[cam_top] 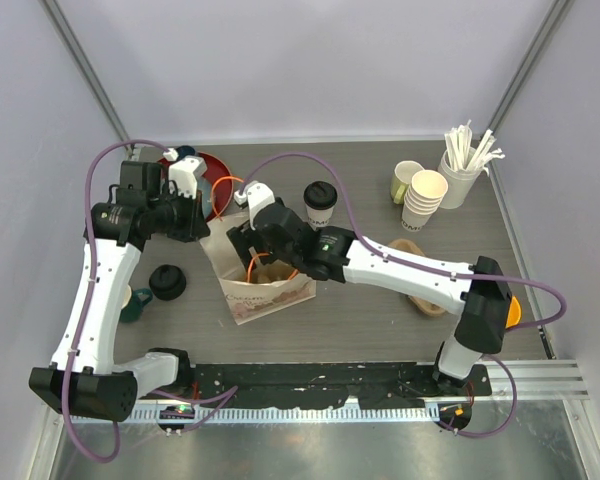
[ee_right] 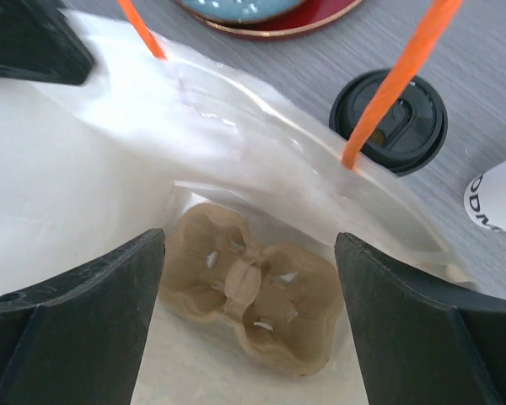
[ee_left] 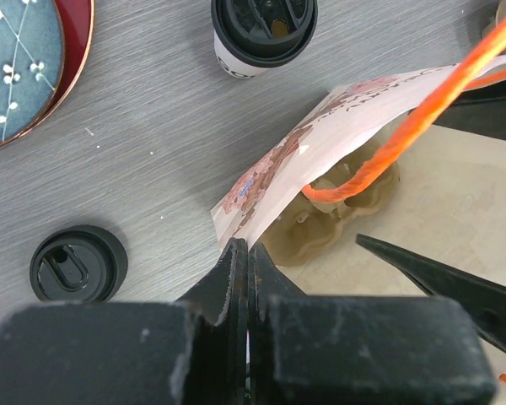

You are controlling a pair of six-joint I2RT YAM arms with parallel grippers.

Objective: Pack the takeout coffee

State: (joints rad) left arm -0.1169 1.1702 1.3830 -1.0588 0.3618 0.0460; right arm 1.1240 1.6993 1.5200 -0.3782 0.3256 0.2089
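The left gripper (ee_left: 246, 253) has its jaws pressed flat together, pinching the rim of a white printed carry bag with orange handles (ee_left: 320, 135) at the left corner of its mouth. The right gripper (ee_right: 249, 245) hangs inside the mouth of that bag with its jaws spread wide and nothing between them. Directly below them, on the floor of the bag, lies a brown moulded-pulp cup carrier (ee_right: 244, 291), and its cup wells are bare.

No coffee is in the bag or within reach of either pair of jaws. One cream paper cup with a round black plastic lid (cam_top: 320, 203) stands upright on the table behind the bag, toward its right side and near its far edge. A loose black lid lies flat on the table to the left of the bag, a little apart from it and close beside the left arm. Behind the bag's left corner sits a round red-rimmed plate with a blue centre (cam_top: 217, 175).
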